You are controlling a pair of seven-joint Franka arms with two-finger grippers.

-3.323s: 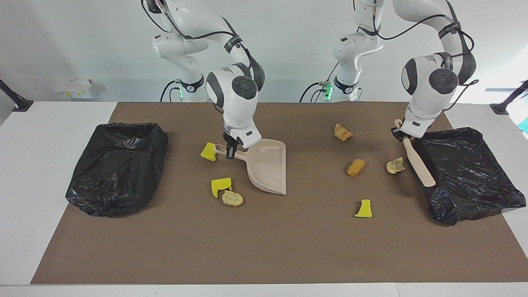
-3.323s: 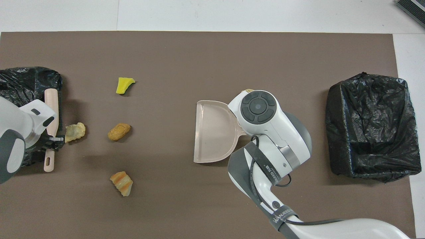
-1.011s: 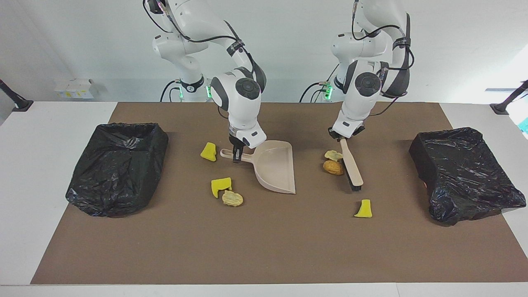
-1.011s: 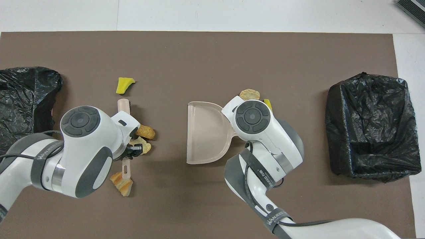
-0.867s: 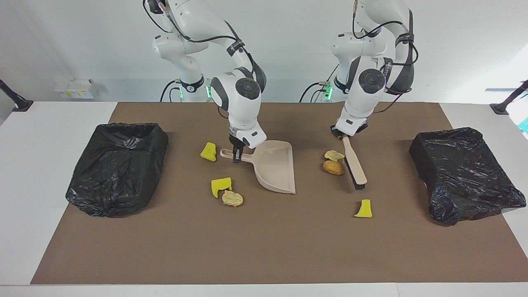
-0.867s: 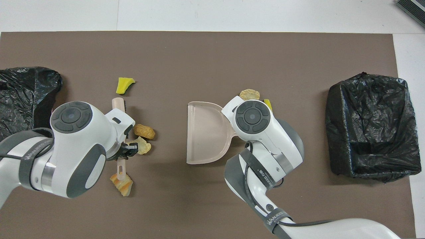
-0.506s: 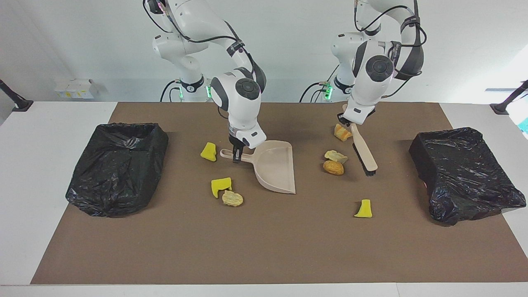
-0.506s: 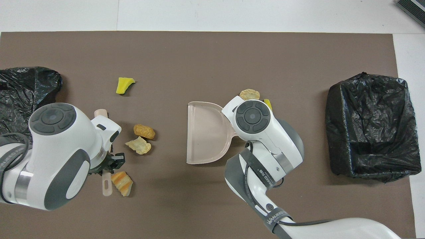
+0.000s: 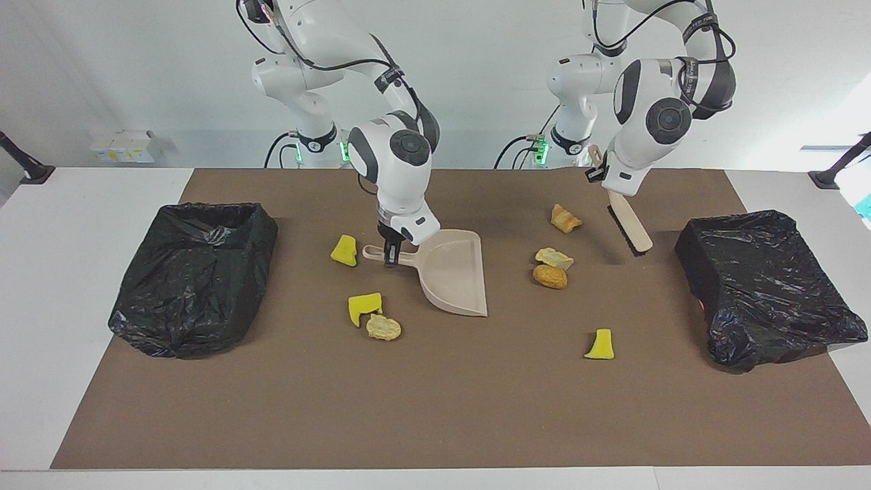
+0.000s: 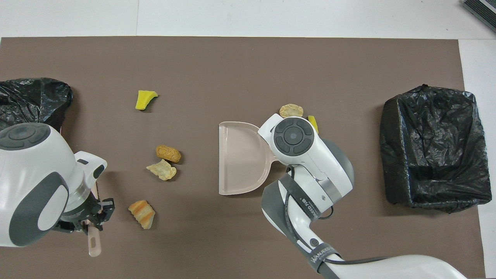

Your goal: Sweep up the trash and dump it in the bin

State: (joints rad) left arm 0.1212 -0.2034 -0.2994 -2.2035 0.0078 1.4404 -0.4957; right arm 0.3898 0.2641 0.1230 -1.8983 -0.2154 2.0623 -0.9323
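Left tool [image 9: 597, 171] has lifted the gripped brush [image 9: 629, 230]; right tool [image 9: 390, 256], hidden overhead, clamps dustpan [image 9: 454, 273]

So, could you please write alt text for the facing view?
The right hand holds a beige dustpan on the brown mat; the left hand holds a brush raised. Seven scraps lie scattered between two black-lined bins.

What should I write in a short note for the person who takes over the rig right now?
Left gripper: shut on brush, raised over the mat near the bin at its end.
Right gripper: shut on dustpan handle, pan on the mat at centre.
Trash: seven scraps all on the mat; two lie together facing the pan mouth.
Done: nothing in the pan or either bin that I can see.
Left: sweep all in, dump.
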